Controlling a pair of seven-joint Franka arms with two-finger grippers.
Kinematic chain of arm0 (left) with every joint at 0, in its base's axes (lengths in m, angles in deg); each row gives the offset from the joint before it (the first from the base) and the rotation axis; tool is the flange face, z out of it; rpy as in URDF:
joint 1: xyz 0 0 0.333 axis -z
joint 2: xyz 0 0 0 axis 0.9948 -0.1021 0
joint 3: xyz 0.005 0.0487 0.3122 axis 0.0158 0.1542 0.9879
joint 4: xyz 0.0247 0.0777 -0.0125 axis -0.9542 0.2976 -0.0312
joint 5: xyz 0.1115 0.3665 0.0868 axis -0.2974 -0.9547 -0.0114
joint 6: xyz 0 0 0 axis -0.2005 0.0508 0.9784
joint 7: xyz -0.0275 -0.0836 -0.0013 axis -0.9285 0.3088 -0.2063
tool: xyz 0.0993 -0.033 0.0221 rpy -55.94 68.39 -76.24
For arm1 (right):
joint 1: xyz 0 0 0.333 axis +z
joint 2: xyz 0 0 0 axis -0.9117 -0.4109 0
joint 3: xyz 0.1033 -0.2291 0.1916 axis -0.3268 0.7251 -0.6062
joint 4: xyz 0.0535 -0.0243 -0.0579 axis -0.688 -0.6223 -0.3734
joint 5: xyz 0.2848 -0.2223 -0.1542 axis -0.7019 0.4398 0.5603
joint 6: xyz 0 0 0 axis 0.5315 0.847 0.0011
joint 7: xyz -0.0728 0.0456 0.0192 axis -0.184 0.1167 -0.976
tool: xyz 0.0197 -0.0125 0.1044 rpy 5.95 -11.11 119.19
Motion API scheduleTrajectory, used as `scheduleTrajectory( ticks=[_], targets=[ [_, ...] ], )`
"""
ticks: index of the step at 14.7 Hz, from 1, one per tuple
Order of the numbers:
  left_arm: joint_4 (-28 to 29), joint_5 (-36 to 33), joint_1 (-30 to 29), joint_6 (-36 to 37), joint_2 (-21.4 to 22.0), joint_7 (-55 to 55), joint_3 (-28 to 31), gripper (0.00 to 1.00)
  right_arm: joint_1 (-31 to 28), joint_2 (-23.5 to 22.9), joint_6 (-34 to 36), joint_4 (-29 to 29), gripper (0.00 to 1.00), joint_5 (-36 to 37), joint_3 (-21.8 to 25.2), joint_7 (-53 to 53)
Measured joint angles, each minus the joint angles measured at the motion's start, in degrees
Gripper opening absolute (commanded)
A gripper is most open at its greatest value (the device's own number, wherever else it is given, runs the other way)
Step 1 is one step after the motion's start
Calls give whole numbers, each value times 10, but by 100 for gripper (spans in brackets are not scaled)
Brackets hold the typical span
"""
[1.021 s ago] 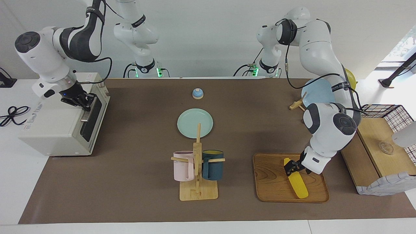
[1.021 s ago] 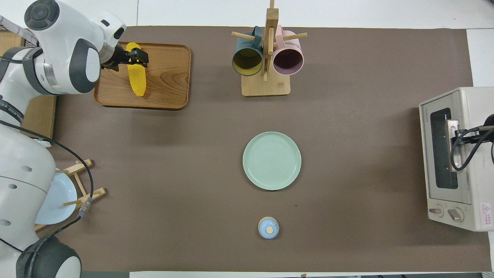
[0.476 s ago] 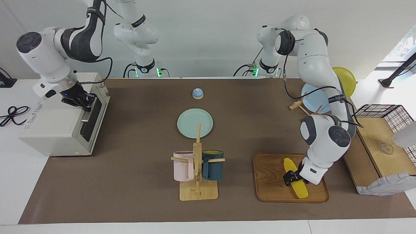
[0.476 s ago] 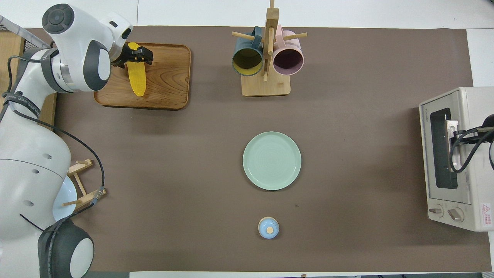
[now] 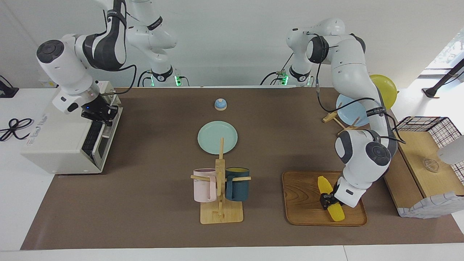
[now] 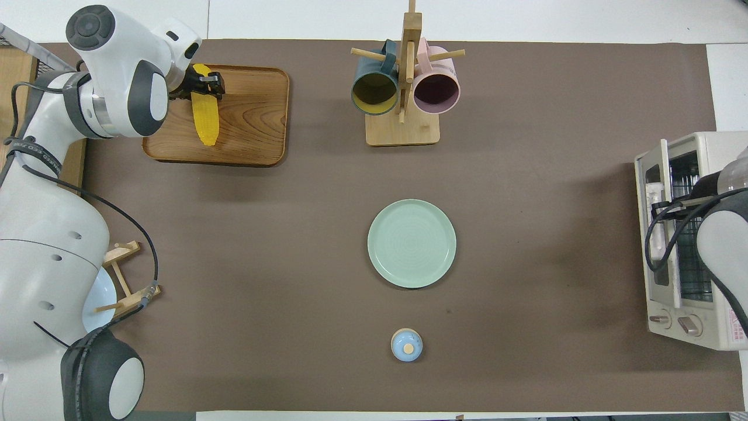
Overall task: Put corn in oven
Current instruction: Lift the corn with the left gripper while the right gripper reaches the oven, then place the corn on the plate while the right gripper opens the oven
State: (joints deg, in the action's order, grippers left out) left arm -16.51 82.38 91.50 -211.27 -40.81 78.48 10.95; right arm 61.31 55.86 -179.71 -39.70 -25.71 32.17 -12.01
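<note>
**Left claw clamps corn on tray as oven door hangs ajar**

The left gripper (image 5: 325,200) is down on the wooden tray (image 5: 302,214), its fingers clenched across the corn (image 5: 328,192) at about the cob's middle. The yellow cob lies flat in the tray near its middle, one tapered end pointing toward the robots and the other poking out past the claw toward the tray's outer rim. In the overhead view the same gripper (image 6: 205,85) crosses the corn (image 6: 205,120) near the end farther from the robots, with most of the cob's length showing on the robots' side of the fingers.

At the right arm's end of the table, the right gripper (image 5: 102,115) is closed on the metal bar handle (image 5: 108,119) of the oven (image 5: 58,145). The door (image 6: 663,193) is tilted partly open, and the wire rack (image 6: 692,257) shows inside from above. The corn and the oven sit well apart, at opposite ends of the table.

Between them, a mug rack (image 5: 220,203) holds a pink mug (image 5: 204,185) and a dark blue mug (image 5: 237,183), about as far from the robots as the tray. A pale green plate (image 5: 217,137) lies nearer to the robots, and a small blue bell (image 5: 220,104) nearer still. A light blue plate (image 5: 353,108) leans in a wooden stand beside the left arm, with a wire basket (image 5: 431,125) at that end of the table.
</note>
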Motion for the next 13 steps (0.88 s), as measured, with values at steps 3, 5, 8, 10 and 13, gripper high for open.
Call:
scheduleTrajectory(
  ticks=[3,5,8,10,13],
  targets=[
    [-7,0,1,22,1,0,-1,0,20,0,-22,-20,0,-5,-2,0],
    [-15,0,4,41,16,1,-2,0,29,-4,-37,-31,0,-9,-5,0],
    [-1,0,17,81,74,40,-4,0,42,-17,-65,-49,0,-18,-10,-3],
    [30,0,35,107,119,72,-5,0,48,-26,-93,-63,0,-23,-13,-4],
    [117,0,65,124,201,111,-7,0,61,-35,-138,-89,0,-24,-15,-5]
  ],
)
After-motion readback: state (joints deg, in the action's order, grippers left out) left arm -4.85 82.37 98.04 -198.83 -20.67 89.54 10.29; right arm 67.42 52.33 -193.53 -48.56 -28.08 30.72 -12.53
